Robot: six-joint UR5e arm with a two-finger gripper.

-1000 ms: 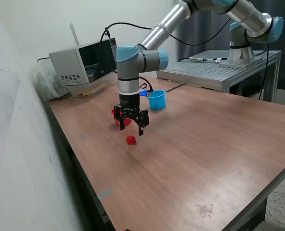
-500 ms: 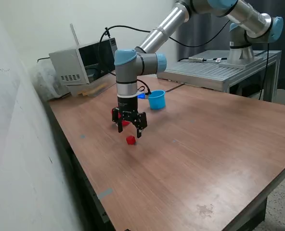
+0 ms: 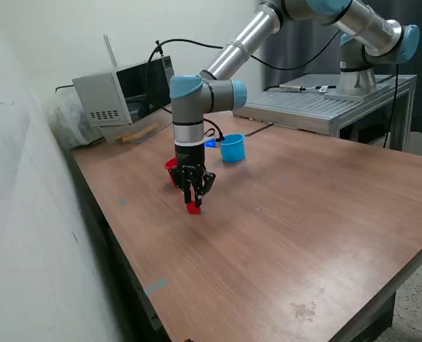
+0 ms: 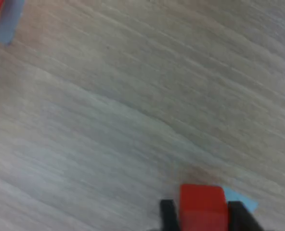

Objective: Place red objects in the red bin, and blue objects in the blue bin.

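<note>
A small red cube (image 3: 193, 208) lies on the wooden table, and my gripper (image 3: 194, 202) is lowered straight onto it, shut on its sides. The wrist view shows this red cube (image 4: 202, 206) held between the two black fingers (image 4: 169, 214), still at table level. The red cup (image 3: 171, 168) stands just behind the gripper, partly hidden by it. Further back, toward the exterior view's right, stands the light-blue cup (image 3: 232, 147), with a dark-blue cube (image 3: 210, 142) beside it.
A grey box-shaped device (image 3: 118, 92) sits at the table's back corner, and a metal bench (image 3: 325, 107) with the arm's base lies behind. A wall runs along the exterior view's left. Small bluish tape marks (image 3: 122, 201) dot the tabletop (image 3: 304, 235).
The gripper has dropped from above the table down onto the red cube, and its wide-spread fingers have closed on it.
</note>
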